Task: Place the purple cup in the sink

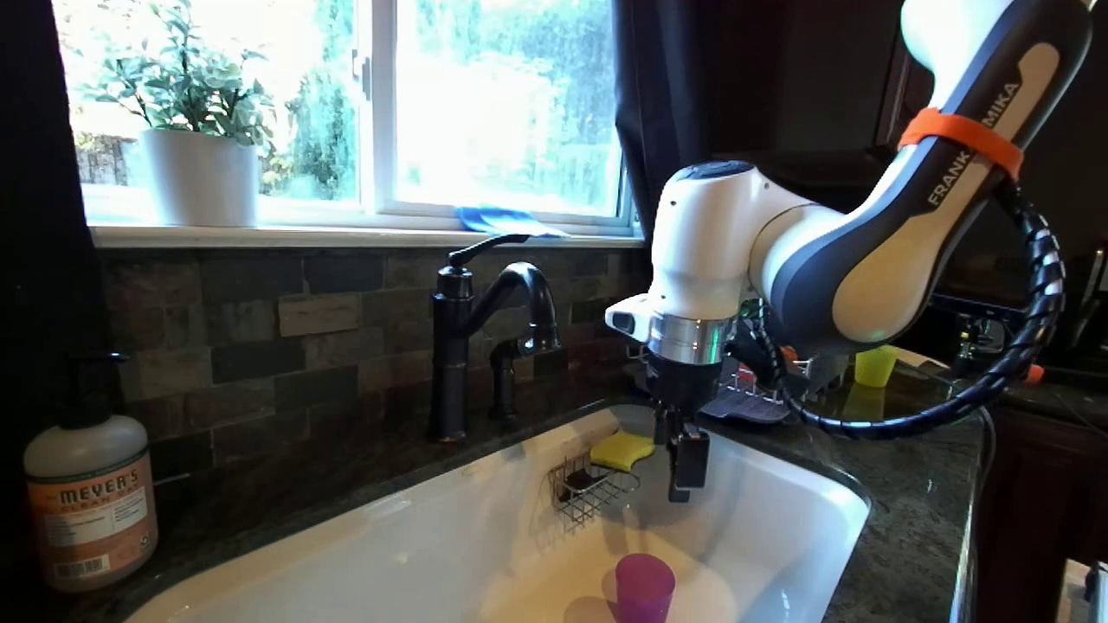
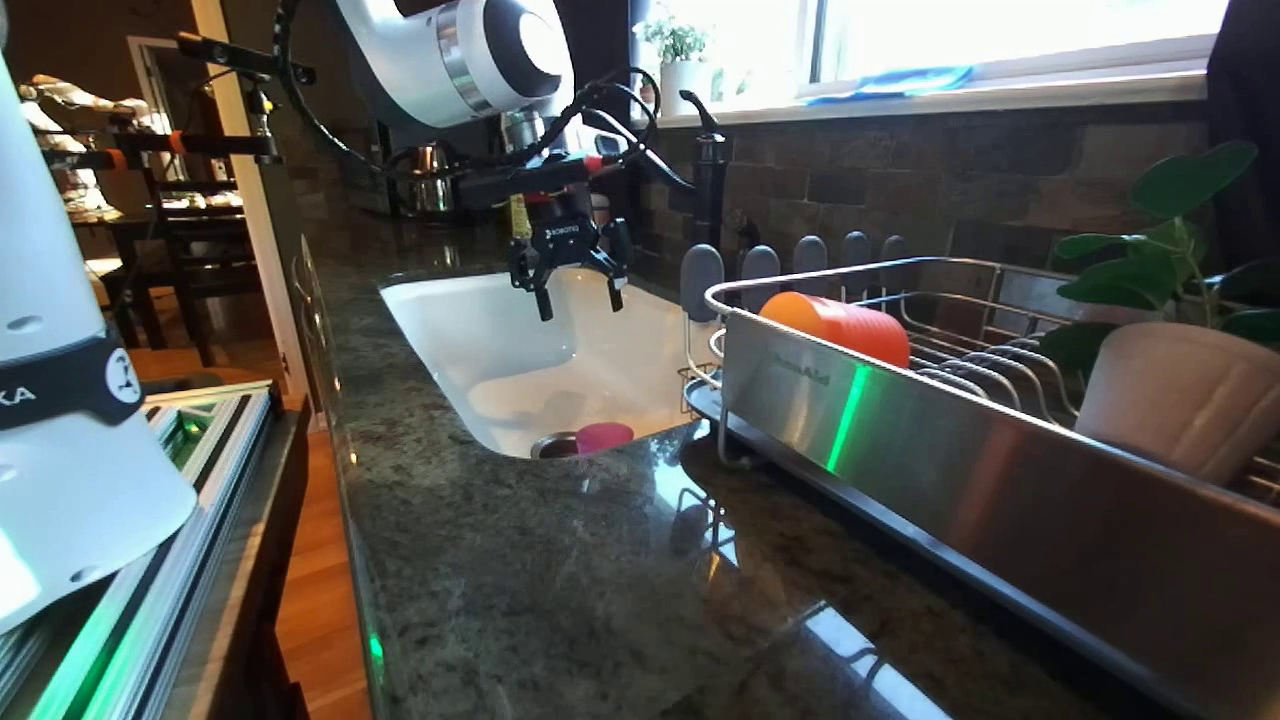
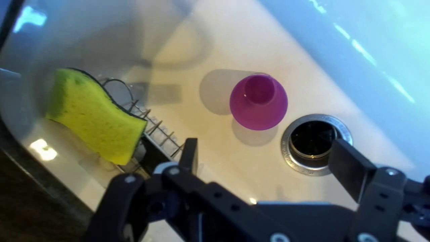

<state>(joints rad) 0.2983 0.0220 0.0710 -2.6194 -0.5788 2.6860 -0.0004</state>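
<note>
The purple cup (image 3: 258, 102) stands upright, mouth up, its long axis close to vertical and its narrower base down on the floor of the white sink (image 1: 485, 545); in the wrist view I see into its open top; the sink holds it just beside the drain (image 3: 313, 139), and holds also a wire caddy (image 3: 156, 127) with a yellow sponge (image 3: 97, 116) resting on it; in an exterior view the steel dish rack (image 2: 1000, 480) on the counter (image 2: 560, 560) holds an orange cup (image 2: 838, 330) lying on its side; on the windowsill (image 1: 346, 237) a white pot (image 1: 201, 182) holds a leafy plant (image 1: 203, 97); my gripper (image 2: 581, 300) points down over the sink with its fingers (image 3: 352, 169) spread wide; the purple cup is below them and apart from them, and in the wrist view it shows beyond the fingertips, in line with the gap between.
</note>
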